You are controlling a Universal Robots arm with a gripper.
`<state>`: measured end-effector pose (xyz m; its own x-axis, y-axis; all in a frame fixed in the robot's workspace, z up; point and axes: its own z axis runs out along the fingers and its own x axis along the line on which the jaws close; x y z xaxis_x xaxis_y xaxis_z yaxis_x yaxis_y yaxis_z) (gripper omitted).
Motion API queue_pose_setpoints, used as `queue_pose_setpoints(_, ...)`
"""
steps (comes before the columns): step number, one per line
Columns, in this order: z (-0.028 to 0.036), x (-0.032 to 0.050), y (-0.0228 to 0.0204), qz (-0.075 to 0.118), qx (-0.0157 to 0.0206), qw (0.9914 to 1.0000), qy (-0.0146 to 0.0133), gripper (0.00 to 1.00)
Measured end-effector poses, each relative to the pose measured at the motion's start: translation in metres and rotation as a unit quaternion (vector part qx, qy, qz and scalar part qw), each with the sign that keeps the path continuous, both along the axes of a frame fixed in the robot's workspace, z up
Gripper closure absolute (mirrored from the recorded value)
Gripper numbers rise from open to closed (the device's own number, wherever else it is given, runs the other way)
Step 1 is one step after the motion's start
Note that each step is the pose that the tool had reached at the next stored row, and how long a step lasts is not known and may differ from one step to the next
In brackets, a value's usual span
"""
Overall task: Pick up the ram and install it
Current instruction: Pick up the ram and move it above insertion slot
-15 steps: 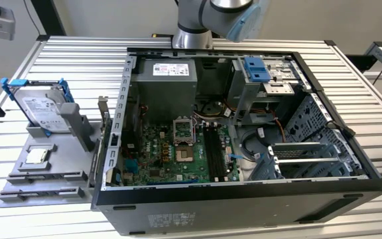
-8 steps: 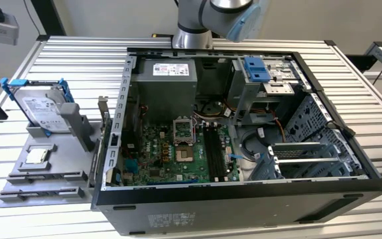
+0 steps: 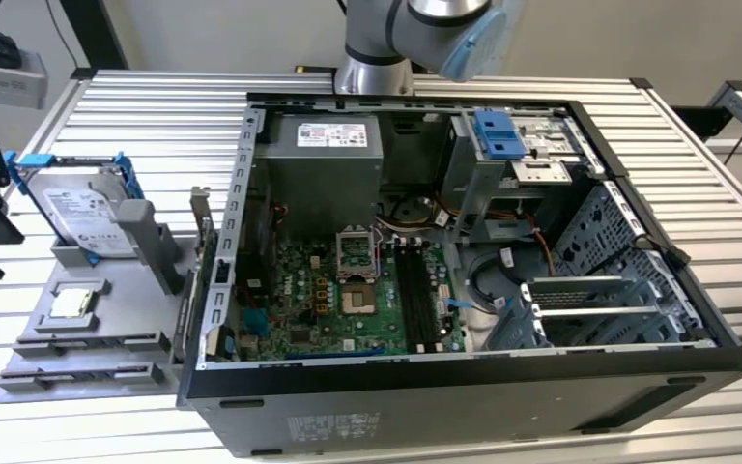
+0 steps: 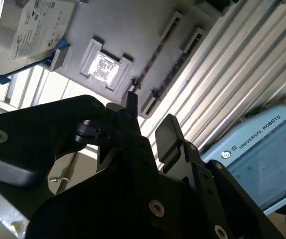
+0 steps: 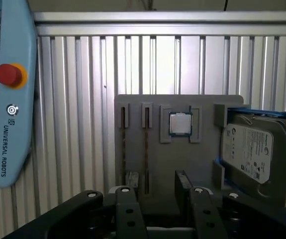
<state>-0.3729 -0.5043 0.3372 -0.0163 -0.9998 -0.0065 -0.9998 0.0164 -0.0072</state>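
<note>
Gripper (image 5: 157, 188), jaws apart, poised above the grey tray (image 5: 205, 162). Beyond the jaws the tray carries two narrow slots (image 5: 124, 149), a processor (image 5: 180, 123) and a hard drive (image 5: 252, 149), on the slatted desk (image 5: 73, 74). The ram's position cannot be told.

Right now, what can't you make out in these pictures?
Tray slots, first wrist view: too thin to tell whether ram sits inside.
Motherboard slots, exterior view: too small to tell if filled.
Arm, exterior view: cut off by the top edge.
Blue pendant, first wrist view: cut by the left edge.
</note>
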Motion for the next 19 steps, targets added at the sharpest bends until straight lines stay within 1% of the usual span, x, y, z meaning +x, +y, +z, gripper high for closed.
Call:
queue_pose_setpoints(4, -0.0074, 0.0, -0.008, 0.0, 0.0001, 1.0, -0.0001, 0.0)
queue_pose_setpoints(10, -0.0184, 0.0, -0.0161, 0.0, 0.0001, 1.0, -0.0001, 0.0)
queue_pose_setpoints(15, -0.0275, -0.0001, -0.0195, 0.0, 0.0001, 1.0, -0.0001, 0.0)
queue_pose_setpoints(19, -0.0346, -0.0001, -0.0207, 0.001, 0.0, 1.0, -0.0001, 0.0)
